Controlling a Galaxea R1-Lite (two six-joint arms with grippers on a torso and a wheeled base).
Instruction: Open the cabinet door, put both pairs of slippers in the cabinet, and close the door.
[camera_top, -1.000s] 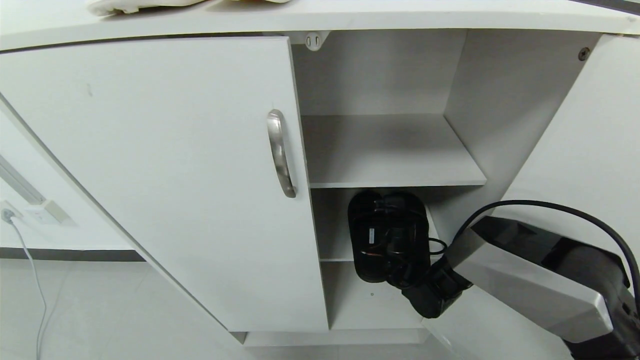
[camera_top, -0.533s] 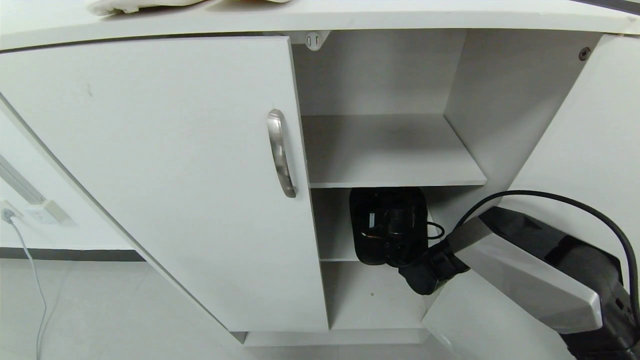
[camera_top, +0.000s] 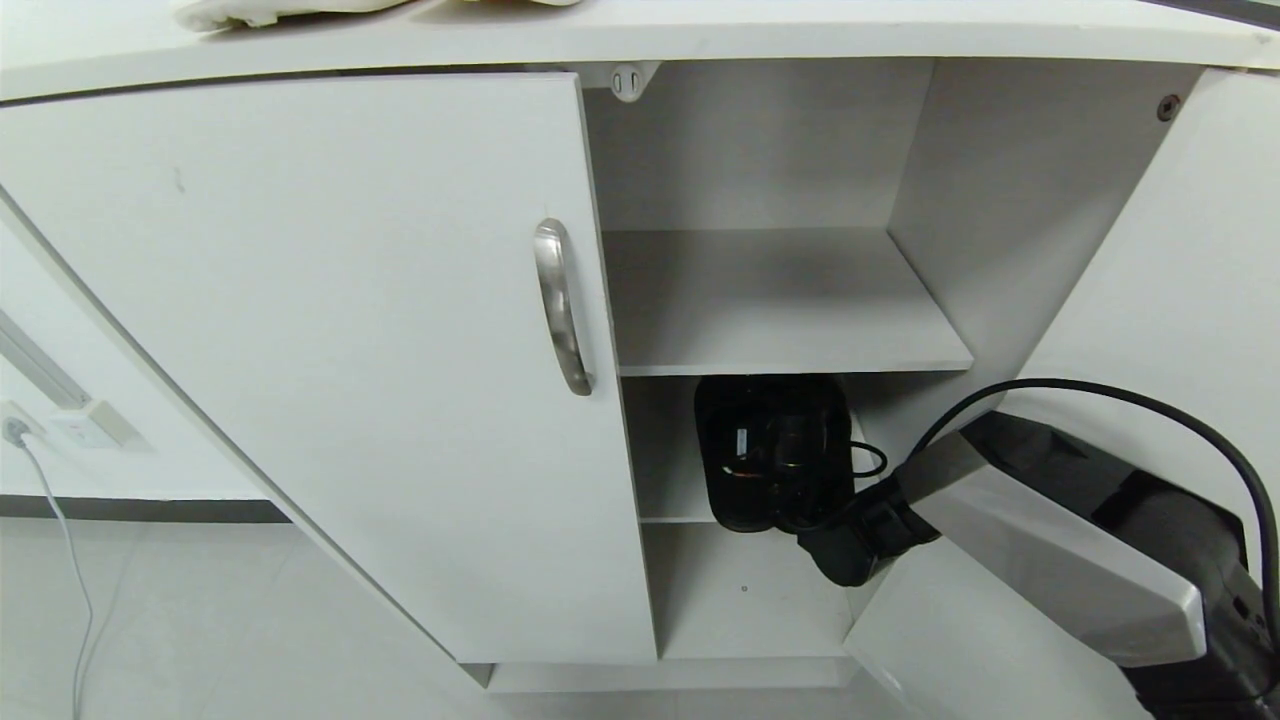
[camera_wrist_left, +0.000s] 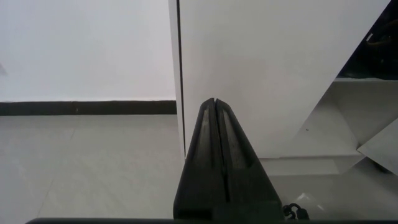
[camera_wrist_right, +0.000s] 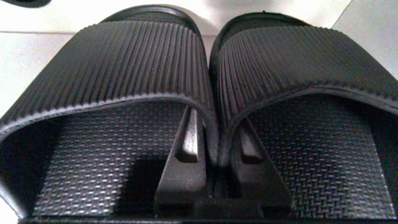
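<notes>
Both black slippers (camera_top: 770, 450) lie lengthwise near-to-far on the lower shelf (camera_top: 668, 505), heels toward the right tool (camera_wrist_right: 214, 149), which seemingly pinches their touching inner walls.

The slippers (camera_top: 770, 460) are partly hidden under the shelf (camera_top: 780, 300), their near ends cut off in the right wrist view. The other pair is cut off at the edge.

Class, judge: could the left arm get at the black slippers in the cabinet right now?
Probably not: the left gripper faces the closed door, and the right gripper, shut on the slippers, has its arm in the way.
</notes>
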